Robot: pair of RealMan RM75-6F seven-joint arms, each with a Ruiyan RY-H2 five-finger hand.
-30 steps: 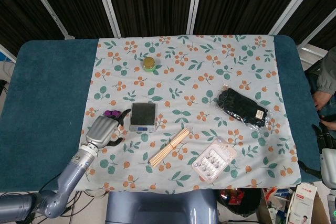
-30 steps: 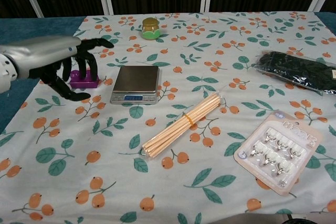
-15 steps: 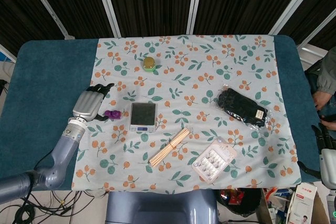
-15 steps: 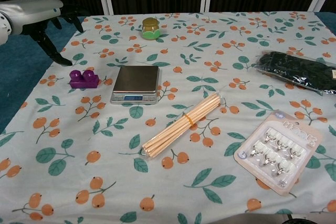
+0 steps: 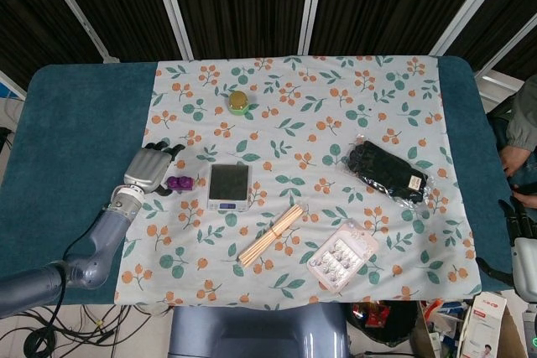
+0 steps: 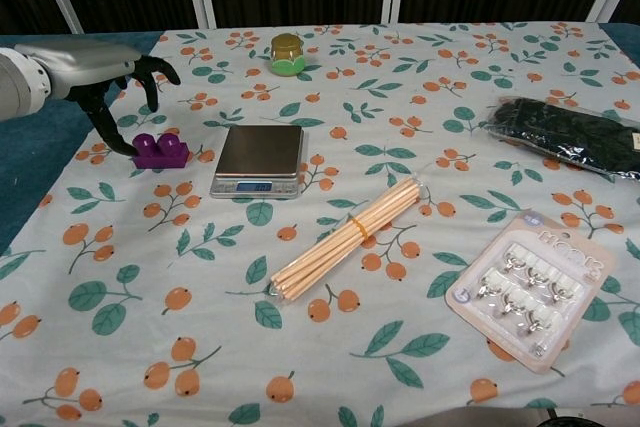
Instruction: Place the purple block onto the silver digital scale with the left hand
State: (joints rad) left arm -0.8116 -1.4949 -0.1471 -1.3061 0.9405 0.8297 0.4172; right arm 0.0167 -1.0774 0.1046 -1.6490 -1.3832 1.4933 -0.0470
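The purple block [image 5: 178, 183] [image 6: 160, 150] lies on the floral cloth just left of the silver digital scale [image 5: 229, 186] [image 6: 258, 157], apart from it. My left hand [image 5: 149, 169] [image 6: 100, 72] hovers at the block's left, holding nothing. Its dark fingers [image 6: 152, 69] are spread above the block, and one fingertip reaches down beside the block's left end. The scale's platform is bare and its display is lit. My right hand [image 5: 522, 245] shows only partly at the head view's right edge, off the table; its pose is unclear.
A small gold-lidded jar [image 5: 238, 102] [image 6: 287, 53] stands behind the scale. A bundle of wooden sticks [image 5: 271, 235] [image 6: 345, 237] lies in front of it. A black packet [image 5: 388, 172] [image 6: 570, 137] and a card of hooks lie right.
From over the block, my left hand lifted away to the left, then came back down beside the block's left end. The block and scale have not moved.
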